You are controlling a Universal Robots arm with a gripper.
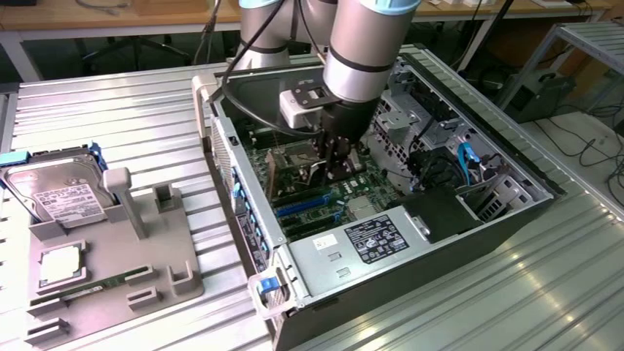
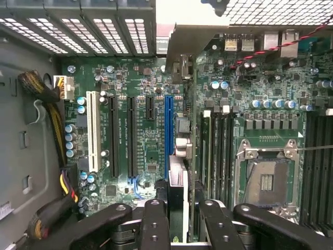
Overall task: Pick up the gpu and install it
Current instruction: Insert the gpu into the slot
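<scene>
My gripper [image 1: 329, 162] reaches down into the open computer case [image 1: 226, 157], just over the motherboard [image 1: 337, 191]. It is shut on the gpu [image 1: 314, 174], which hangs edge-on below the fingers. In the wrist view the gpu [image 2: 180, 169] runs as a thin strip between the two black fingers [image 2: 156, 224], and its silver end bracket [image 2: 193, 36] sits against the case's rear wall. The card's edge lies right beside the long blue slot [image 2: 168, 135]. I cannot tell whether it is seated in a slot.
Black expansion slots [image 2: 130, 138] and a white slot [image 2: 93, 133] lie beside the blue one, and the CPU socket [image 2: 265, 179] is on the card's other side. Cable bundles [image 2: 49, 96] line the case wall. Outside, a grey holder [image 1: 117, 256] carries a hard drive [image 1: 58, 194].
</scene>
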